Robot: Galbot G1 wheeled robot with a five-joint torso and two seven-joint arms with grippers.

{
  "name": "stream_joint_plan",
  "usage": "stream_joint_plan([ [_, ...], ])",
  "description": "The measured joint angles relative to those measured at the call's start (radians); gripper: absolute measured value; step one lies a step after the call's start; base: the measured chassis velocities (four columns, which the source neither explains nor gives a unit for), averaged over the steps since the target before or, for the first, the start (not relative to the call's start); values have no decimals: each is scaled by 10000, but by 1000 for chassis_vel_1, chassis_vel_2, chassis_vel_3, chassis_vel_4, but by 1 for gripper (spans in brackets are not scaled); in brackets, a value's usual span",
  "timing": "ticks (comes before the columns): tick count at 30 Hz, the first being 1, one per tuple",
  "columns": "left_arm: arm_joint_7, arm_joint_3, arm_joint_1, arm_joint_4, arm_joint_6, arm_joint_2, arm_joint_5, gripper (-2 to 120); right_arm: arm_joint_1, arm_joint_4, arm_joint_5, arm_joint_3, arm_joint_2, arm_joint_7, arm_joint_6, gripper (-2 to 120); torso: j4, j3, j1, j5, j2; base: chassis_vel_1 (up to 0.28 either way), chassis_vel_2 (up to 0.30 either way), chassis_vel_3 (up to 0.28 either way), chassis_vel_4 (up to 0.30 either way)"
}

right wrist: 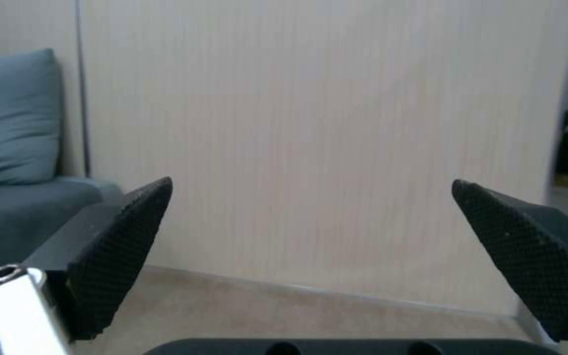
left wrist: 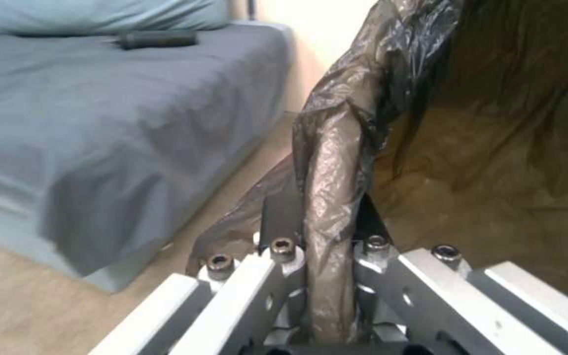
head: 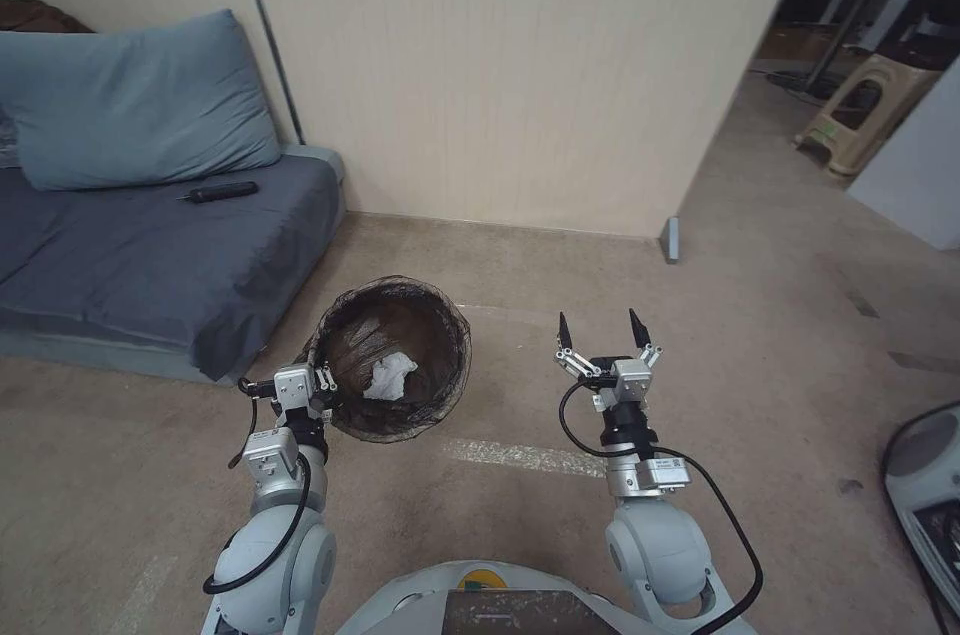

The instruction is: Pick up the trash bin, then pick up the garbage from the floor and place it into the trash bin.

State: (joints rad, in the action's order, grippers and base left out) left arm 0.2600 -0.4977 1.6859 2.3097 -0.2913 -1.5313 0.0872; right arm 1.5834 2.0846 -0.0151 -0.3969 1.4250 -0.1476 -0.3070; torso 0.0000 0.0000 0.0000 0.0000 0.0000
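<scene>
The trash bin (head: 400, 355) hangs in front of me, lined with a dark bag, with a white tissue (head: 388, 375) lying inside it. My left gripper (head: 325, 380) is shut on the near-left rim of the bin; in the left wrist view the bag-covered rim (left wrist: 327, 197) runs up between the closed fingers of my left gripper (left wrist: 317, 217). To the bin's right, my right gripper (head: 603, 327) is held out over the floor (head: 760, 345), open with nothing between its black pads (right wrist: 120, 256).
A low blue-grey sofa (head: 150, 255) with a cushion (head: 130, 100) and a black screwdriver (head: 222, 192) stands to the left. A beige wall (head: 520, 65) is straight ahead, its corner at the right. A stool (head: 865, 110) stands beyond the corner. A white appliance (head: 925, 485) is at the far right.
</scene>
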Motion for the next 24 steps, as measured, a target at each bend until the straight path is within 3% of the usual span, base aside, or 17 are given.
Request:
stream_joint_plan([
  [24,-35,-2,4,34,-200,73,103,0,-360,-250,338,171,-45,-69,104,100,0,0,0,0,0,116,118,111,114],
])
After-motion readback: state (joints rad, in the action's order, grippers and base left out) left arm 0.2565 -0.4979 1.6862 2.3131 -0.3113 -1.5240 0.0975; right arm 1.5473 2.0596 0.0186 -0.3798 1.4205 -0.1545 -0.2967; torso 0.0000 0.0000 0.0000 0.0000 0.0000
